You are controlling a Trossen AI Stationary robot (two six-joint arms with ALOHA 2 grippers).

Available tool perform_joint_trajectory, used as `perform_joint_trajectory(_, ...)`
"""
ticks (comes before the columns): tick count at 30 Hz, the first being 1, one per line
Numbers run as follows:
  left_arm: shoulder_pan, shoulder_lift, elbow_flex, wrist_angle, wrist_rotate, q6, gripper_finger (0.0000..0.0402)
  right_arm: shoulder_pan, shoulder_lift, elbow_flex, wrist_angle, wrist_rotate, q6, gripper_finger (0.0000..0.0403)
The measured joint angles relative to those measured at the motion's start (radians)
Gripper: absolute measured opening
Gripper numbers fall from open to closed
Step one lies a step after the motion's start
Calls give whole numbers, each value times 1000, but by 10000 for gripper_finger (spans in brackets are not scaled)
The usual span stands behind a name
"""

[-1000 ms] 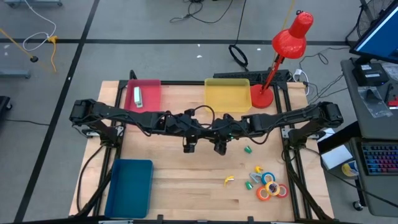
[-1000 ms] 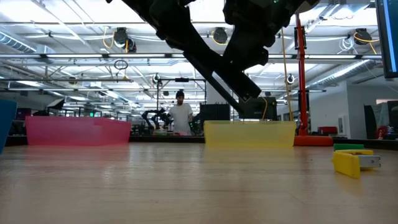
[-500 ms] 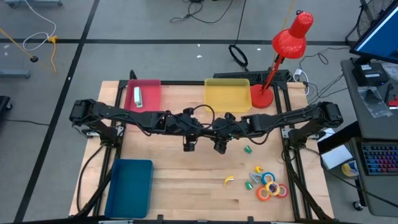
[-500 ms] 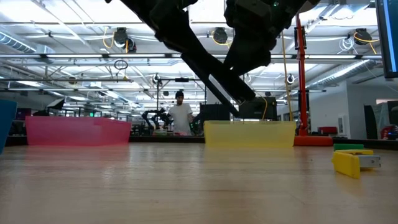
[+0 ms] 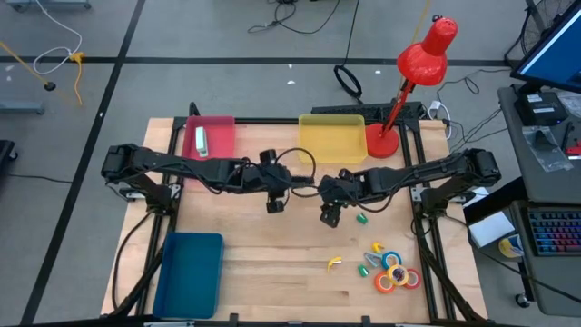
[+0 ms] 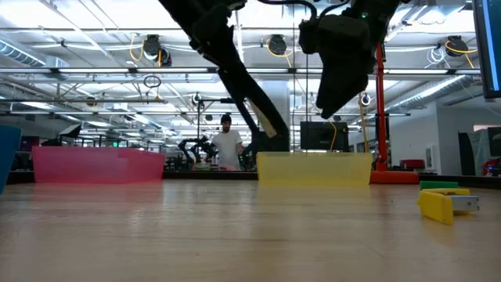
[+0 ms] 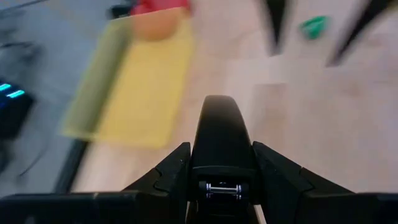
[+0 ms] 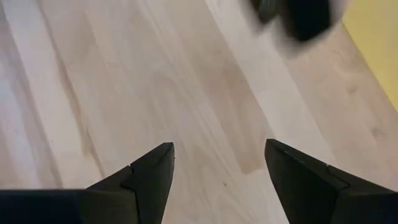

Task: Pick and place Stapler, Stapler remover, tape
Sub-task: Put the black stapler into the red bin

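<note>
Both of your arms reach in from the desk's [image 5: 272, 272] sides and meet over its middle, each held above the wood. Your left claw [image 5: 274, 205] hangs near the centre with its fingers closed on a dark object, holding it; from its wrist you look toward the yellow tray [image 7: 149, 81]. Your right claw [image 5: 330, 215] sits just beside it, nearer the green piece [image 5: 360, 219], tilted downward, its two fingers spread wide apart over bare wood and empty. In the low view both arms slant down from above, well clear of the surface. The tape rolls [image 5: 397, 274] lie clustered near the desk's front right corner, with a yellow piece [image 5: 333, 263] a little to their left. A pale object [image 5: 201, 141], too small to name, lies in the pink tray [image 5: 222, 136] at the back left. The blue tray [image 5: 191, 272] sits at the front left.
</note>
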State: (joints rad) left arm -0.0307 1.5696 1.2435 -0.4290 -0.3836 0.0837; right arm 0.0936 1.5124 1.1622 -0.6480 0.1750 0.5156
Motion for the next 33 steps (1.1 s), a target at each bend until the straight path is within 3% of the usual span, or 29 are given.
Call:
perform_joint_trajectory(6, 9, -22, 39, -190, -240, -154, 145, -1, 0, 0, -37, 4, 23, 242)
perform_joint_trajectory(18, 80, -177, 37, -747, -619, -794, 145, -1, 0, 1, -32, 6, 10, 242)
perform_joint_trajectory(25, 130, -228, -64, -879, -649, -1125, 145, -2, 0, 1, -20, 6, 0, 242)
perform_joint_trajectory(33, 178, -242, -206, -847, -714, -1316, 145, -2, 0, 1, -15, 6, 0, 242)
